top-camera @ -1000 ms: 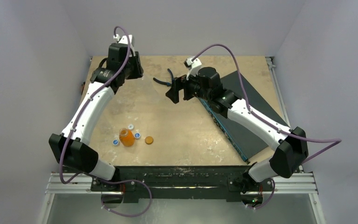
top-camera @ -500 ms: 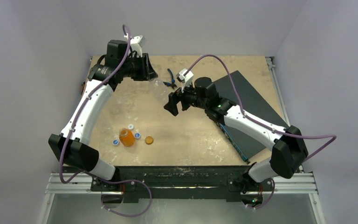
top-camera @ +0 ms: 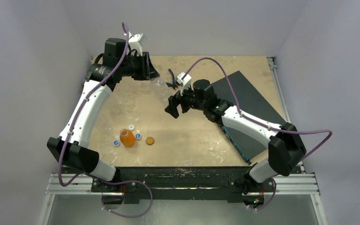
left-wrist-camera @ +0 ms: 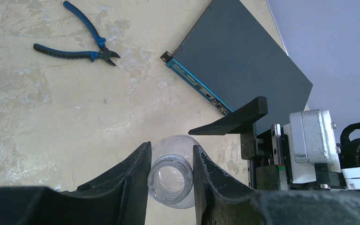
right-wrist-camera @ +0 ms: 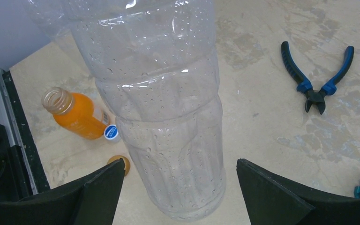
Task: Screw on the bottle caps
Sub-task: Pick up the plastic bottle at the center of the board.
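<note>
My left gripper (left-wrist-camera: 171, 169) is shut on the open neck of a clear bottle (left-wrist-camera: 170, 177), which carries no cap. In the top view this bottle (top-camera: 162, 89) slants from the left gripper (top-camera: 152, 75) down toward the right gripper (top-camera: 172, 107). In the right wrist view the wet, ribbed bottle (right-wrist-camera: 164, 108) has its base between my wide-open right gripper's (right-wrist-camera: 180, 165) jaws, with gaps on both sides. An uncapped orange bottle (top-camera: 127, 138) stands near the front left, with blue-white caps (top-camera: 138, 136) around it and an orange-brown cap (top-camera: 149, 140) to its right. One blue cap (right-wrist-camera: 111, 132) lies against the orange bottle (right-wrist-camera: 75, 115).
Blue-handled pliers (left-wrist-camera: 75, 44) lie on the table at the back, behind the clear bottle. A dark flat panel (top-camera: 251, 105) with a blue edge lies under the right arm on the table's right side. The table's front edge (top-camera: 178, 167) is a black rail.
My left arm has swung the clear bottle rightward toward the table's middle. My right arm has moved down and nearer, bringing its open jaws around the bottle's base.
</note>
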Motion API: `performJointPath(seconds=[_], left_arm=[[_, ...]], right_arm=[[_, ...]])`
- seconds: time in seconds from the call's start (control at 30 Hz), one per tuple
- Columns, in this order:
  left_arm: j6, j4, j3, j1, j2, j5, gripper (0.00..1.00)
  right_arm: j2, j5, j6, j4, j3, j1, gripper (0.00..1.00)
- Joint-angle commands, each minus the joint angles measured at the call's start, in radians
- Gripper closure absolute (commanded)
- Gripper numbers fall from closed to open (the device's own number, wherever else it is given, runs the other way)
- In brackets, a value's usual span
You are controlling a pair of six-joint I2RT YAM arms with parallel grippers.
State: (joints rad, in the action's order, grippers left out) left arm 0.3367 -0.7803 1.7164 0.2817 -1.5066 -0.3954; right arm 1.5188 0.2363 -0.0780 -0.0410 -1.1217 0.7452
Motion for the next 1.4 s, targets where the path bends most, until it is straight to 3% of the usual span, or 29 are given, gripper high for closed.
performJointPath(seconds=[0.0,0.3,0.47,0.5,0.57,0.73,0.8,1.1,1.37], left_arm=[[0.009,0.024,0.03,-0.003,0.046,-0.039,1.0],[0.047,0.108,-0.014,-0.003,0.053,-0.076,1.0],[0.053,0.147,-0.036,-0.003,0.058,-0.09,1.0],[0.058,0.165,-0.048,-0.003,0.062,-0.091,0.98],[0.066,0.2,-0.083,-0.003,0.076,-0.09,0.8],[0.074,0.298,-0.154,-0.003,0.117,-0.053,0.23],[0.077,0.346,-0.181,-0.003,0.139,-0.019,0.08],[0.058,0.728,-0.424,-0.003,0.356,0.031,0.0],[0.087,0.79,-0.443,-0.003,0.346,-0.065,0.0]], right_arm=[[-0.003,0.052,0.005,-0.071,0.015,0.003,0.09],[0.008,0.083,-0.01,-0.069,0.022,0.002,0.25],[-0.004,0.108,-0.059,-0.105,0.028,0.003,0.45],[-0.008,0.113,-0.07,-0.114,0.029,0.003,0.49],[-0.012,0.131,-0.096,-0.131,0.028,0.003,0.57],[-0.009,0.161,-0.169,-0.15,-0.005,0.002,0.68],[-0.009,0.179,-0.205,-0.161,-0.019,-0.001,0.69],[0.041,0.26,-0.376,-0.141,-0.137,-0.042,0.68],[0.042,0.273,-0.492,-0.19,-0.177,-0.05,0.67]])
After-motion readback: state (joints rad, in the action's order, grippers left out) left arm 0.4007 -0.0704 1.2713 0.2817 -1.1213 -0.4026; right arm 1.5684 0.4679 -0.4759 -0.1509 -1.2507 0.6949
